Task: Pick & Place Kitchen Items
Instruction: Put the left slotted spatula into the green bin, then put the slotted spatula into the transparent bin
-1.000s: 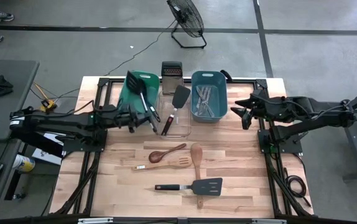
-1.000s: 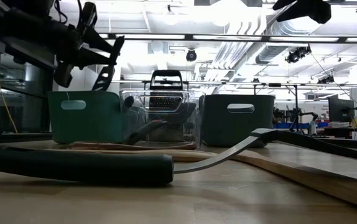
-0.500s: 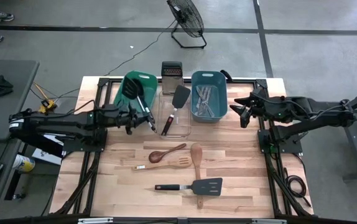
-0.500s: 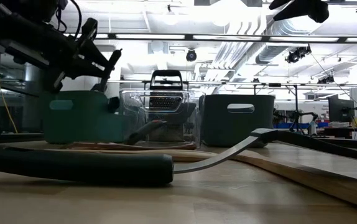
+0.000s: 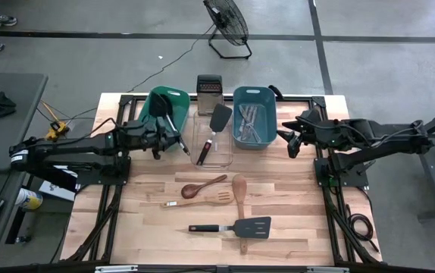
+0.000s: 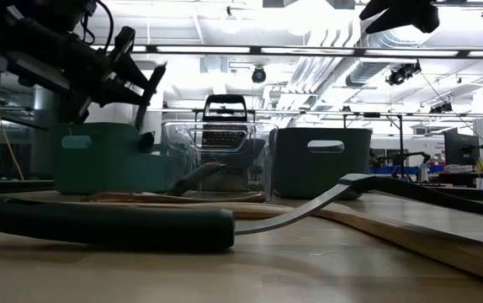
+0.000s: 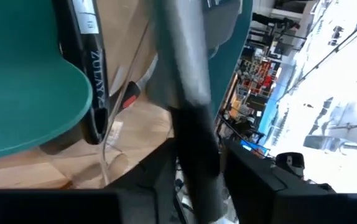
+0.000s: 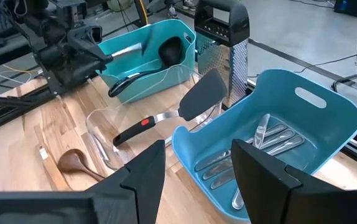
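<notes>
Left claw (image 5: 173, 139) gripped a black slotted utensil by its handle over the teal tub (image 5: 154, 100); right claw (image 5: 287, 143) hung open, idle. Risk: utensil tipping out over the rim onto the bench (image 5: 293, 220).

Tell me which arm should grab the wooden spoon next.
Probably right. The left gripper is busy with a black utensil at the teal tub; the right gripper hangs open and empty, about as near the wooden spoon.

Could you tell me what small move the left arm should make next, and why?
Probably open the left pincer fully and back away: the black utensil it holds already has its head above the teal tub.
</notes>
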`<action>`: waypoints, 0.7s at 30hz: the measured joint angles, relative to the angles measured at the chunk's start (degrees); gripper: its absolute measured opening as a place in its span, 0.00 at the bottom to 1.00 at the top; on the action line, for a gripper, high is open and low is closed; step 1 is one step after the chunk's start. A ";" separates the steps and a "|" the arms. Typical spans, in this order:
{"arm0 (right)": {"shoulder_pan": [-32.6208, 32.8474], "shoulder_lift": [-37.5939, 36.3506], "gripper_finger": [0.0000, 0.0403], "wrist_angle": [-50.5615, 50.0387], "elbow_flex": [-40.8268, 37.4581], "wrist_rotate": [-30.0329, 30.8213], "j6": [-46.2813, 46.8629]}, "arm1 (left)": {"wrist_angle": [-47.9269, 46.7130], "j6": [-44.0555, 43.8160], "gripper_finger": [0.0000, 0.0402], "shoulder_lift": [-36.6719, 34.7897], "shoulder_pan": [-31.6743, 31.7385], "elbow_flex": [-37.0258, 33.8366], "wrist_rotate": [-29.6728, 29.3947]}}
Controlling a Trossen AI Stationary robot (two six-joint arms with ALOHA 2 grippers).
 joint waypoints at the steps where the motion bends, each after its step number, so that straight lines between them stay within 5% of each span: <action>1: 0.00 0.01 0.44 -0.02 0.00 0.00 -0.13 | 0.00 0.00 0.34 -0.02 0.02 0.00 0.02; 12: -0.02 0.04 0.44 -0.04 0.00 0.00 -1.30 | 2.82 1.40 0.38 -0.08 0.01 0.00 -0.03; 21: 0.00 0.04 0.44 -0.04 0.00 -0.39 -1.24 | 14.56 12.15 0.39 -0.17 0.01 0.00 0.77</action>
